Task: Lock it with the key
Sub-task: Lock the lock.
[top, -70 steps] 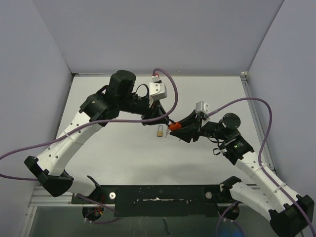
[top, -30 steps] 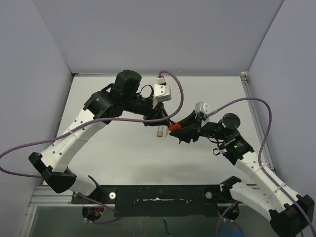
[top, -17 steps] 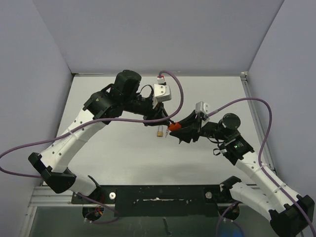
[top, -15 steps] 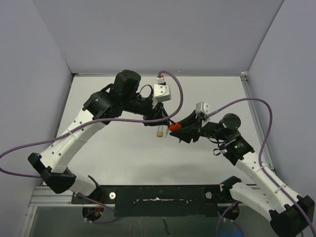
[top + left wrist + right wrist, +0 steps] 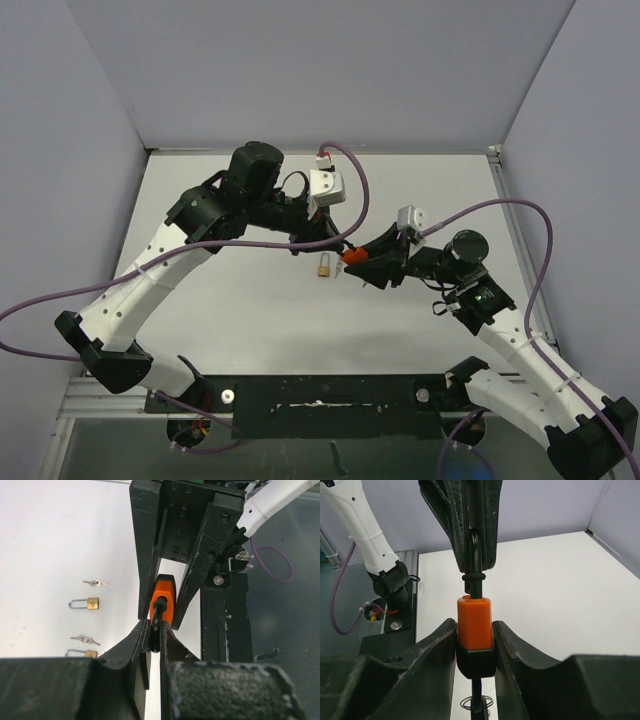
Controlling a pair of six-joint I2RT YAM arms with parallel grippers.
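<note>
An orange padlock (image 5: 351, 256) hangs in the air between both grippers over the middle of the table. My left gripper (image 5: 155, 635) is shut on its black shackle (image 5: 157, 622). My right gripper (image 5: 475, 642) is shut on the orange body (image 5: 475, 620), around its black lower part. A black key with a wire ring (image 5: 478, 703) sticks out of the bottom of the body. In the top view the left gripper (image 5: 338, 247) and right gripper (image 5: 360, 262) meet tip to tip at the padlock.
A small brass padlock (image 5: 325, 267) lies on the white table just below the grippers. The left wrist view shows two brass padlocks (image 5: 85, 603) (image 5: 80, 653) and small loose keys (image 5: 95, 583) (image 5: 84, 639). The black base rail (image 5: 320, 392) runs along the near edge.
The left arm's elbow shifted slightly right, then a little back. Both grippers stay closed on the orange padlock at almost the same spot.
</note>
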